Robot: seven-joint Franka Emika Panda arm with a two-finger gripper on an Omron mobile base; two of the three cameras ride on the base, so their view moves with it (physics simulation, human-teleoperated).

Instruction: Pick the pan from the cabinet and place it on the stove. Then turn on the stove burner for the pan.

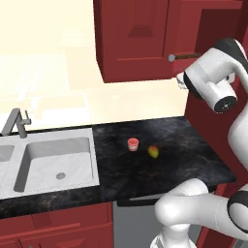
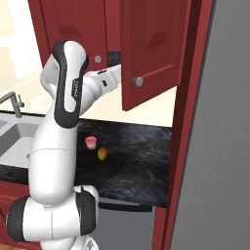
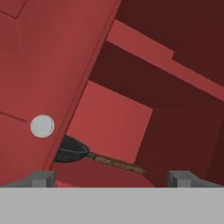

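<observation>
where the cabinet (image 3: pixel 26 65) gapes, dark pan (image 3: pixel 72 151), brown handle

Cabinet (image 3: pixel 109 118) open, gap ahead of spread fingers (image 3: pixel 41 177). Closed left door (image 3: pixel 39 65) with knob (image 3: pixel 42 126) covers part of pan (image 3: pixel 70 151); handle (image 3: pixel 116 163) juts into gap. Open right door (image 2: pixel 151 53) swung out beside arm. Cup (image 1: pixel 133 144), fruit (image 1: pixel 153 151) on tabletop (image 1: pixel 193 160) below.

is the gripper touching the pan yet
Apart. In the hand view the pan lies inside the cabinet beyond the open gripper, clear of both fingertips.
</observation>
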